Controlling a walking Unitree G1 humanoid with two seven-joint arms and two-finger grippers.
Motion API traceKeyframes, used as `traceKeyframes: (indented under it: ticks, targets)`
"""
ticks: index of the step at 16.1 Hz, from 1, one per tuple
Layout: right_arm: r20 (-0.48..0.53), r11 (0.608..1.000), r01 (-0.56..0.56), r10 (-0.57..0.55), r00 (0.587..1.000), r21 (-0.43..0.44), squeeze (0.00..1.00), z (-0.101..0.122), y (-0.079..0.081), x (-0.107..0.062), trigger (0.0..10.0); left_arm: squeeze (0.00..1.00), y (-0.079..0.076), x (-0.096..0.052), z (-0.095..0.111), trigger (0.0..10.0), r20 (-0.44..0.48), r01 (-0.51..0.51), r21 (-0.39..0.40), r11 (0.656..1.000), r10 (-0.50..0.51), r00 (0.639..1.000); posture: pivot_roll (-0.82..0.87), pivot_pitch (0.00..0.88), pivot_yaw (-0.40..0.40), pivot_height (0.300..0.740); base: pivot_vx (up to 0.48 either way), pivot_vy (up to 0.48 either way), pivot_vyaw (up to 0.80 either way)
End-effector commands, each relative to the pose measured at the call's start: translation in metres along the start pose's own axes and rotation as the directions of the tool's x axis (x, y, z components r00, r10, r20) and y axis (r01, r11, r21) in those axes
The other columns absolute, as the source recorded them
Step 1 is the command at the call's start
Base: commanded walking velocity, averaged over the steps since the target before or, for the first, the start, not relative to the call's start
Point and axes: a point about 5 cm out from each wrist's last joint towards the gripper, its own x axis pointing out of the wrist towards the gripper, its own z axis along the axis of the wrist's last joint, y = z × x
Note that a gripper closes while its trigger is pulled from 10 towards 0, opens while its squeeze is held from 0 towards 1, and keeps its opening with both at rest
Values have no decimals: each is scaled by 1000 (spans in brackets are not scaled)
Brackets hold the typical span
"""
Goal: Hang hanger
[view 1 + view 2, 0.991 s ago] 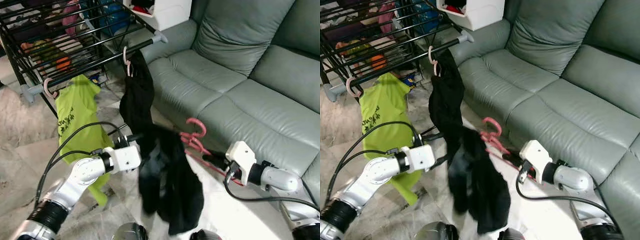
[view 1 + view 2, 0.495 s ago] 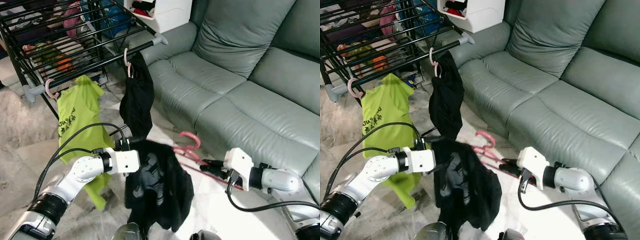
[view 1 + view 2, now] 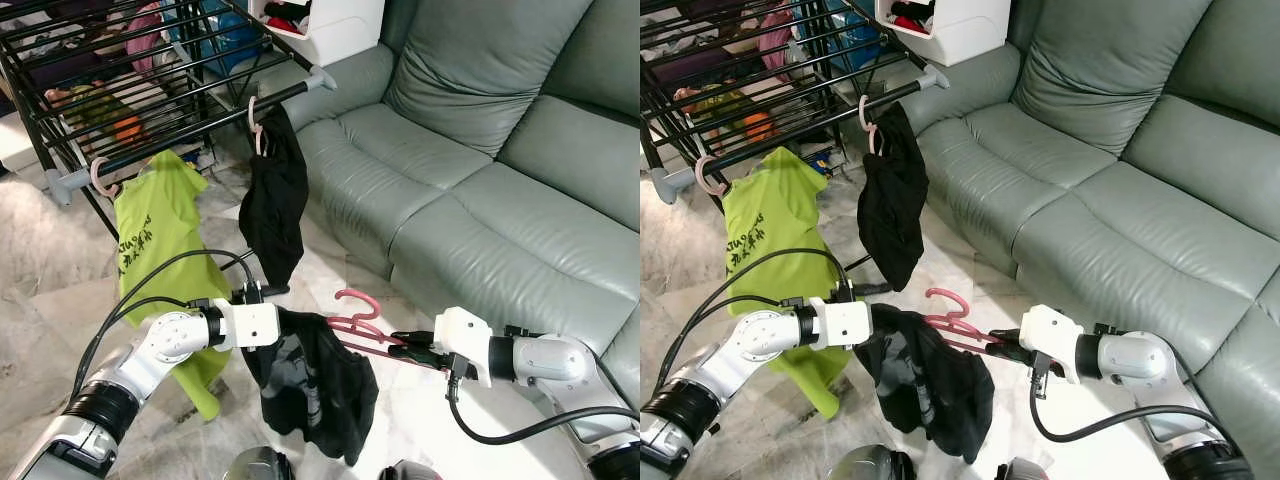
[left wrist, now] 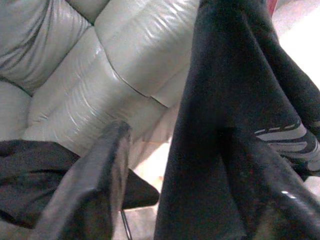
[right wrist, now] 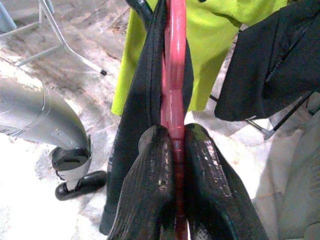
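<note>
Currently right claw [image 5: 172, 150] pinched shut on pink hanger [image 3: 352, 322] arm, mid-air before sofa [image 3: 480, 190]; left claw [image 3: 268, 291] state unclear beside limp black shirt [image 3: 315, 385]. Hanger stiff, light; grip holds

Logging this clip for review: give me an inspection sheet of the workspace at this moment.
Surface: marble floor.
Job's things: pink hanger carrying a black garment; drying rack already holds a green shirt and a black top on hangers.
Clutter: white box beside the rack.
Grippers: right gripper shut on the pink hanger; left gripper at the black garment, grip unclear.
Cables: black cables loop over the left arm.
Surroundings: grey sofa.
</note>
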Motion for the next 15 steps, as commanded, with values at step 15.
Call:
traceKeyframes:
  ticks: [15]
  targets:
    - [42,988,-33,40,998,-149,0,17,-2,12,10000,0,-7,-1,-10,0,-23,114,-75,991,-116,993,-15,0,41,740,0,0,0]
